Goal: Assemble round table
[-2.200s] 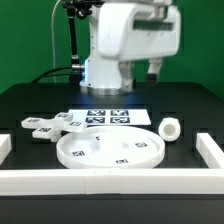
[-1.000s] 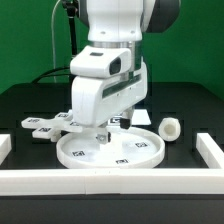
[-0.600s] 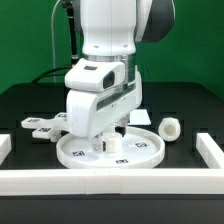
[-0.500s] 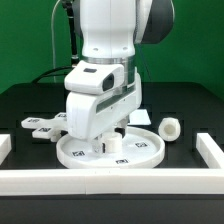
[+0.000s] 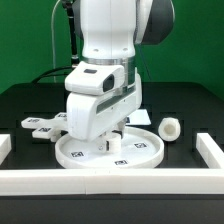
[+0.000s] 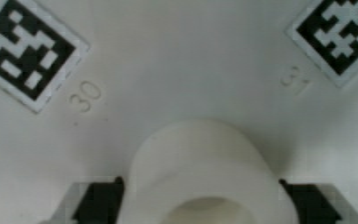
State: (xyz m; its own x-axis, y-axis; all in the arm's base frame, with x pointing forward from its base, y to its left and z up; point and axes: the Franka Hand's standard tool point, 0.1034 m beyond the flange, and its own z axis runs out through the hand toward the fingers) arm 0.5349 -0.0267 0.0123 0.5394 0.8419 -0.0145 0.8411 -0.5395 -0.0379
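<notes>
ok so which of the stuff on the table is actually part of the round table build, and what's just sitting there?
Job: rimmed round disc, short cylindrical leg, cross-shaped foot.
Not the job: marker board, mostly hidden behind the arm; white rail bars along the edges.

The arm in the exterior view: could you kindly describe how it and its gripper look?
The arm is glossy white with rounded housings and a black joint section near the top. Black cables run beside it on the exterior view's left. The gripper has a boxy white body with a greyish panel and small dark fingers.
</notes>
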